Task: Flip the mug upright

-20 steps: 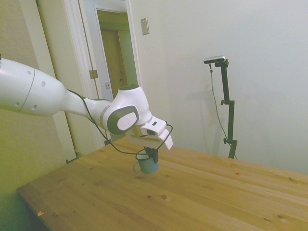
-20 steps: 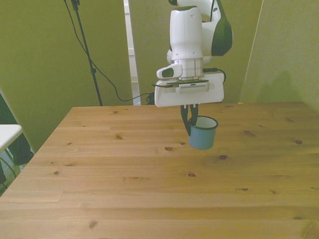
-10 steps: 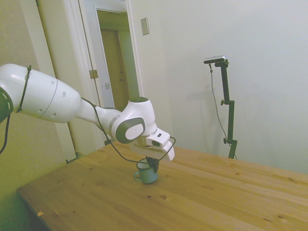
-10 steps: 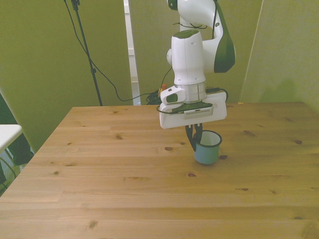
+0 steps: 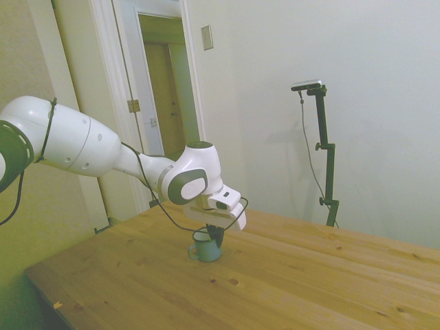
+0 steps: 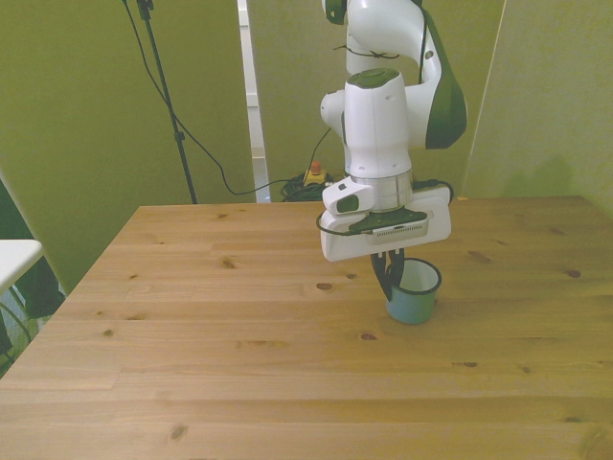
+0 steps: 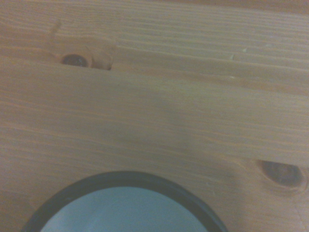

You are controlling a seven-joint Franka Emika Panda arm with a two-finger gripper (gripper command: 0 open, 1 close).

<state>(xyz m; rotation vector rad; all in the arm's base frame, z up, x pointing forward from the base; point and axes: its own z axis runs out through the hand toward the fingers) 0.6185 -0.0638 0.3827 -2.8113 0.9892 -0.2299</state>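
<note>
The light-blue mug stands upright with its mouth up on the wooden table, toward the front view's right. My gripper comes straight down and is shut on the mug's rim, on the side toward the front view's left. In the side view the mug sits under the gripper, with its thin handle facing the picture's left. Close up, the wrist view catches the mug's dark rim and pale inside over the wood.
Bare planks with dark knots surround the mug on all sides. A white surface pokes in beyond the table at the front view's left. Behind the table's far edge a cable and a red button lie on the floor.
The arm has come down and moved toward the front view's right, carrying the upright mug from the air to the tabletop.
</note>
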